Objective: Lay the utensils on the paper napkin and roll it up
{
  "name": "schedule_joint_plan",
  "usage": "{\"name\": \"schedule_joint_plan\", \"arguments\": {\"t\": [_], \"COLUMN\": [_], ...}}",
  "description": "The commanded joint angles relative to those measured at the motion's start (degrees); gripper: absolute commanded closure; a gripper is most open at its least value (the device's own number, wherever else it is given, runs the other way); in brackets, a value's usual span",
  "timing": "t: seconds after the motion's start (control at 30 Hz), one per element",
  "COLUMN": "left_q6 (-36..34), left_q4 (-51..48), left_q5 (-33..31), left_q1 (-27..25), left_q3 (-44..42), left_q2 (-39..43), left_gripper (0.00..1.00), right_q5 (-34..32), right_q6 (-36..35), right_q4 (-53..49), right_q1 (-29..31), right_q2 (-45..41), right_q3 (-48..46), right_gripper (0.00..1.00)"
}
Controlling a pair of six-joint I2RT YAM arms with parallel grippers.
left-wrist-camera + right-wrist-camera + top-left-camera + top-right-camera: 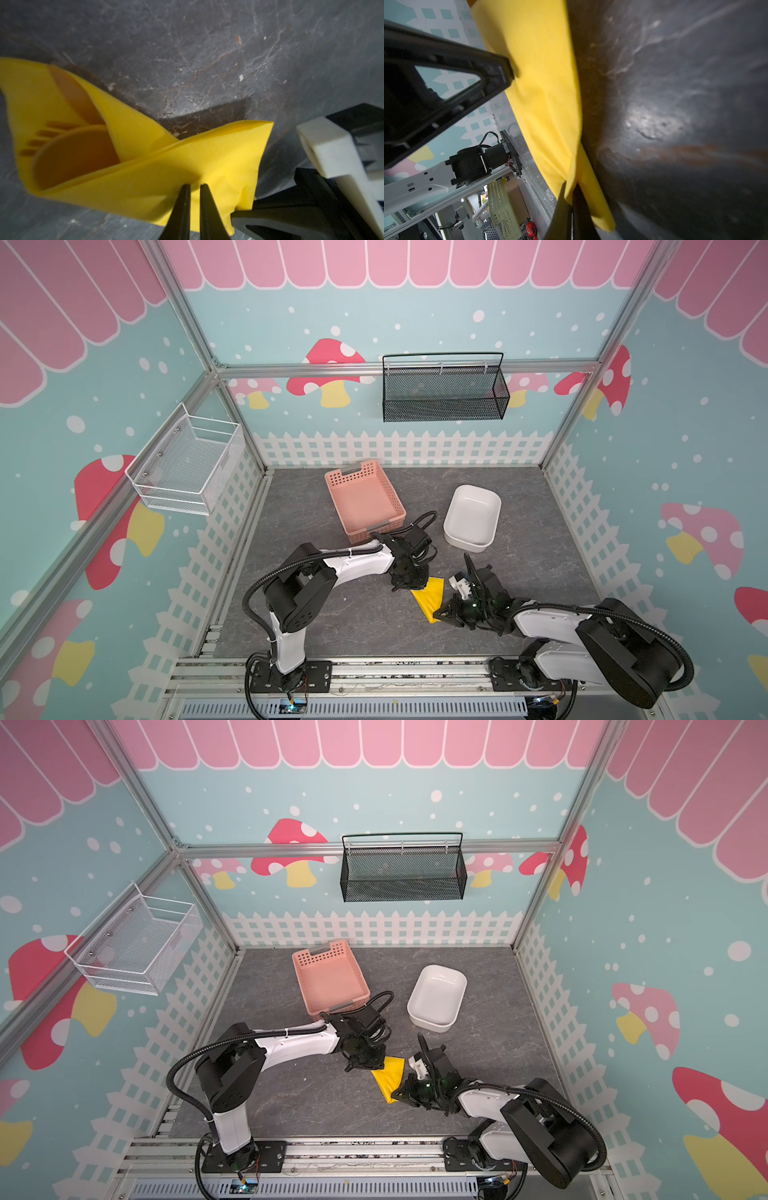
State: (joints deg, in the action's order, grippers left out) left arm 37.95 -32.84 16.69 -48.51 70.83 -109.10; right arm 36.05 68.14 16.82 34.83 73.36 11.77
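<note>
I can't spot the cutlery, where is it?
The cutlery sits inside the folded yellow napkin, front centre of the table in both top views, between the left gripper and right gripper.

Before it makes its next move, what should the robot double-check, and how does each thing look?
1. Utensils inside the paper napkin: ok, orange pieces show at its open end.
2. Right jaws shut on the napkin: ok.
3. Left jaws gripping it: cannot tell; a slit shows between them.
4. Roll tight: not ok, only loosely folded.
5. Pink basket and white tub apart from napkin: ok.
</note>
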Motion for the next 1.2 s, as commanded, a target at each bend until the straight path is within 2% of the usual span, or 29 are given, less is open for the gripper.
{"name": "schedule_joint_plan", "arguments": {"t": [0.0,0.2,0.27,0.53,0.67,0.77,0.93,1.17], "left_q6": [0.35,0.01,-0.14,-1.13,-1.53,-1.57,-1.71,-1.66], "left_q4": [1.71,2.43,2.52,2.47,2.52,2.49,2.45,2.61], "left_q5": [-0.79,-0.2,-0.16,-0.17,-0.12,-0.25,-0.36,-0.39], "left_q1": [-0.09,-0.09,-0.1,-0.09,-0.09,-0.09,-0.09,-0.09], "left_q3": [-0.18,-0.77,-1.12,-1.58,-1.57,-1.65,-1.75,-1.92], "left_q2": [-2.38,-4.34,-4.46,-4.72,-4.59,-4.52,-4.46,-4.19], "left_gripper": [0.86,0.86,0.86,0.86,0.86,0.87,0.87,0.87], "right_q5": [-2.4,-2.72,-3.28,-11.45,-14.47,-14.94,-10.76,-7.73], "right_q6": [0.45,0.42,-0.12,-6.76,-9.13,-10.37,-12.2,-14.31], "right_q4": [-5.47,-6.66,-8.7,-26.88,-32.64,-34.28,-30.53,-26.54], "right_q1": [0.2,0.25,0.31,-0.19,-0.24,-0.25,-0.23,-0.24], "right_q2": [1.25,-0.16,-1.13,-7.02,-7.85,-7.03,-4.23,1.14], "right_q3": [-1.2,-0.23,0.67,10.23,14.62,17.15,19.37,20.8], "right_gripper": [1.0,1.0,0.97,0.8,0.77,0.77,0.88,0.89]}}
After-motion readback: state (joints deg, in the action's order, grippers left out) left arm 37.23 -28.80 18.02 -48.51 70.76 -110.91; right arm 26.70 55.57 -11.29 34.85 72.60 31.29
